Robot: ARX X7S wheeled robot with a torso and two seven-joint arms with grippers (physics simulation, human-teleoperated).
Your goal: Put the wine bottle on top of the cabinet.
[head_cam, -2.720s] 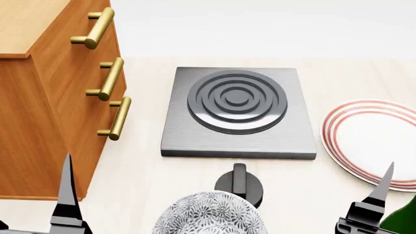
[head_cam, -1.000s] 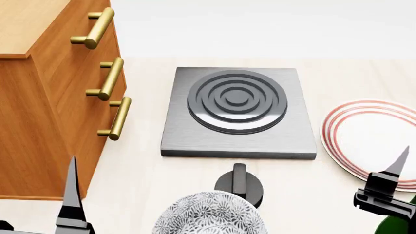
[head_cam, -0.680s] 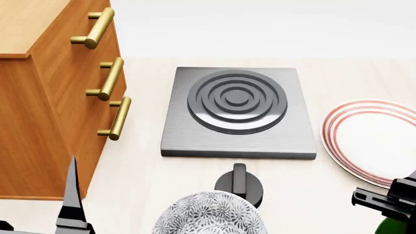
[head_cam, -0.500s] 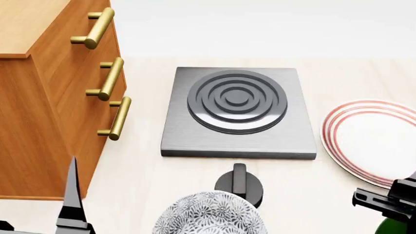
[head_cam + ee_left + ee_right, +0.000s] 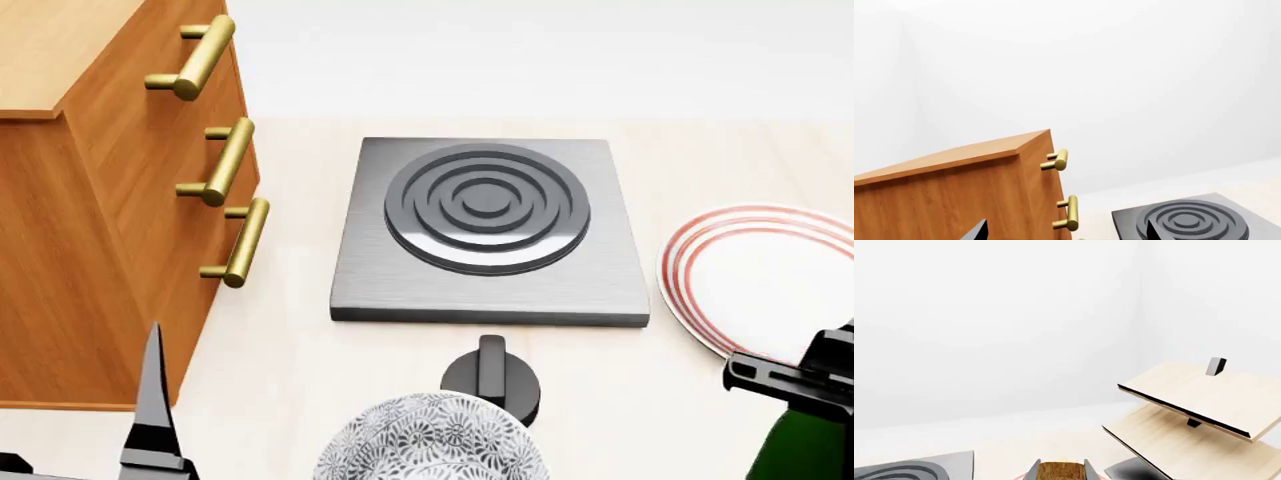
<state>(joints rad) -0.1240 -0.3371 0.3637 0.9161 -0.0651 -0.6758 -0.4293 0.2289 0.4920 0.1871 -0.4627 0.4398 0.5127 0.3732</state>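
Wine bottle (image 5: 805, 450) at table's (image 5: 307, 350) near right edge, beside plate (image 5: 761, 275); right gripper (image 5: 1059, 471) clamped on its cork. Left gripper (image 5: 1064, 231) spread apart beside cabinet (image 5: 80, 220).

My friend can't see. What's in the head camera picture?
The right pincer sits over a green wine bottle at the bottom right. An orange-brown cabinet stands left, with a grey hotplate in the middle.
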